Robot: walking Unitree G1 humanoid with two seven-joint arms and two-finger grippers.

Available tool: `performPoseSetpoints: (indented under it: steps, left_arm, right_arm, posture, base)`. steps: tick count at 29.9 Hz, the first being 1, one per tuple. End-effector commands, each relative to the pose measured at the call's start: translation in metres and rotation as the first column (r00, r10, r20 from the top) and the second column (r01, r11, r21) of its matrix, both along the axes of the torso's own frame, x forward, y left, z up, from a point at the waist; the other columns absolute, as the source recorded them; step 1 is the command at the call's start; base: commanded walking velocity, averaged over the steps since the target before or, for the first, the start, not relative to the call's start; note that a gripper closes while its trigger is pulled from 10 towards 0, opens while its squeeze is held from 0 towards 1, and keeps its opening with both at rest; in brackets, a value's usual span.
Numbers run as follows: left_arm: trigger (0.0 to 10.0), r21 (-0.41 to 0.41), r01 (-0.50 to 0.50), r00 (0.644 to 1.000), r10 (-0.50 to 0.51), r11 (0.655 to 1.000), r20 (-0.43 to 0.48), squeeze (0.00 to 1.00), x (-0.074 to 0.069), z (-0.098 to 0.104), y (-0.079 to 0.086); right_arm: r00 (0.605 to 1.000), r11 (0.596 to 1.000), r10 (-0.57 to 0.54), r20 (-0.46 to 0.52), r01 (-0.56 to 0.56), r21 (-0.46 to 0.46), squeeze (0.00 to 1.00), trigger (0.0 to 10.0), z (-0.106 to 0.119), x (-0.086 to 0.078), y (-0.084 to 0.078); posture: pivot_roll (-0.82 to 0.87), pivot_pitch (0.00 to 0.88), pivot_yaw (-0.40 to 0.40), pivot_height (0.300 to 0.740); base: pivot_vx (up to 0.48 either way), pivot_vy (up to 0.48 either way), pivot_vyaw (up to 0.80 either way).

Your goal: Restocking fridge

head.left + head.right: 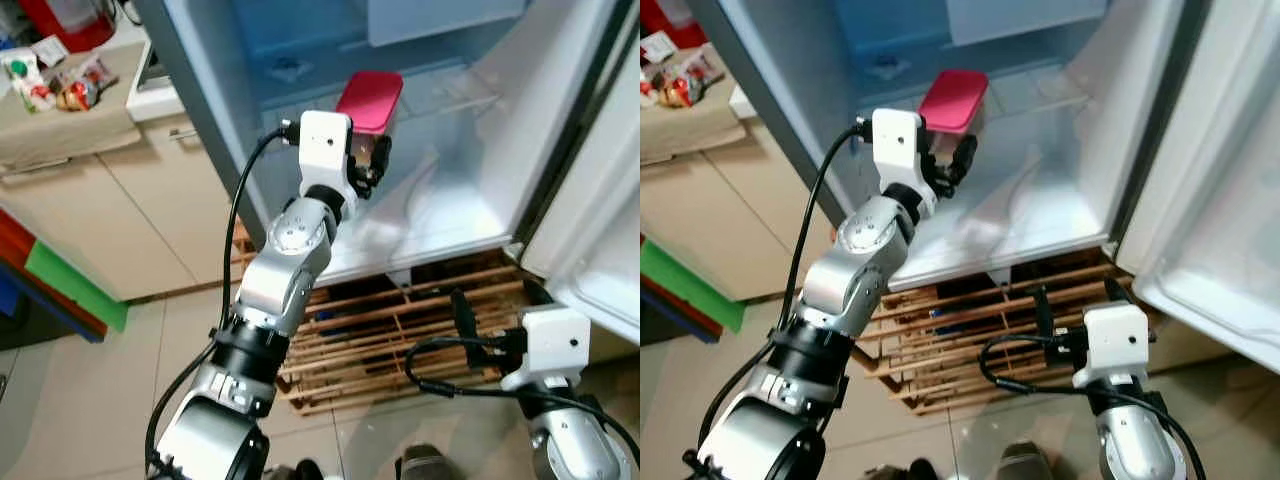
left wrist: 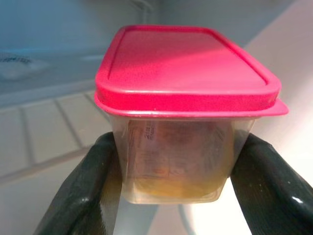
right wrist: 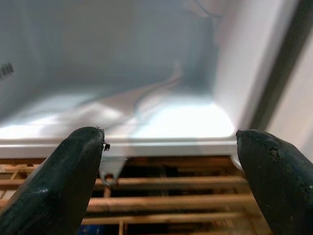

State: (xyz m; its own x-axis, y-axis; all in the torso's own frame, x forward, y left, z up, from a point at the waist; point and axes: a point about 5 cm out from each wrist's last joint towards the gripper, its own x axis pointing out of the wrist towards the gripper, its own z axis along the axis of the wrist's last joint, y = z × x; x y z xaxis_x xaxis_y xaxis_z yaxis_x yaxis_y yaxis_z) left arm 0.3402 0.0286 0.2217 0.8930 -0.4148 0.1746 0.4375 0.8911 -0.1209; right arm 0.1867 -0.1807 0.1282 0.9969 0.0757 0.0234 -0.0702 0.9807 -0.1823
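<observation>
A clear food container with a pink lid (image 1: 369,101) (image 2: 186,88) is held up inside the open fridge (image 1: 440,200). My left gripper (image 1: 368,160) is shut on it, its black fingers (image 2: 83,196) pressing the tub's two sides, above the fridge's white bottom floor (image 3: 161,117). A label and brownish contents show through the tub wall. My right gripper (image 1: 470,320) hangs low in front of the fridge, open with nothing between its fingers (image 3: 58,181), facing the fridge's lower lip.
A wooden slatted pallet (image 1: 400,330) lies under the fridge. The fridge door (image 1: 600,230) stands open on the right. A beige cabinet (image 1: 110,200) with snack packets (image 1: 70,85) on top is at the left. Tiled floor (image 1: 120,400) lies in front.
</observation>
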Motion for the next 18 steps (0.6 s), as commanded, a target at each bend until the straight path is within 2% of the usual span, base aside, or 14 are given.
performPoseSetpoints:
  steps: [1,4,8,14,17,18]
  left_arm:
    - [10.0,0.007,-0.016,1.0,0.016,1.0,0.0,0.0,-0.003,0.0,0.008]
    - [10.0,-0.002,-0.054,0.999,0.054,0.999,0.005,0.0,-0.003,0.002,0.011]
    - [10.0,-0.027,-0.075,0.996,0.076,0.997,0.045,0.0,-0.002,0.015,0.005]
    - [10.0,-0.038,-0.13,0.99,0.132,0.991,0.044,0.0,0.004,0.021,0.004]
    - [10.0,-0.051,-0.133,0.989,0.136,0.99,0.058,0.0,0.013,0.029,-0.009]
    - [10.0,-0.049,-0.122,0.991,0.124,0.991,0.044,0.0,0.017,0.029,-0.017]
  right_arm:
    - [1.0,1.0,0.009,-0.016,-0.009,0.013,0.0,10.0,-0.003,0.001,0.001]
    - [1.0,1.0,0.023,-0.011,-0.023,0.017,0.0,10.0,-0.003,0.004,0.003]
    - [0.999,0.999,0.035,-0.004,-0.035,0.019,0.0,10.0,-0.002,0.008,0.006]
    - [0.999,0.999,0.037,-0.003,-0.037,0.02,0.0,10.0,-0.003,0.01,0.007]
    - [0.999,0.999,0.04,0.001,-0.04,0.022,0.0,10.0,-0.003,0.011,0.008]
    - [0.999,0.999,0.041,0.002,-0.041,0.023,0.0,10.0,-0.003,0.011,0.009]
  posture:
    - [-0.3,0.071,0.162,0.74]
    - [-0.3,0.062,0.158,0.74]
    - [-0.3,0.056,0.157,0.74]
    - [-0.3,0.047,0.162,0.74]
    - [-0.3,0.044,0.166,0.74]
    - [-0.3,0.046,0.167,0.74]
  base:
    - [0.0,0.0,0.0]
    - [0.0,0.0,0.0]
    - [0.0,0.0,0.0]
    - [0.0,0.0,0.0]
    - [0.0,0.0,0.0]
    - [0.0,0.0,0.0]
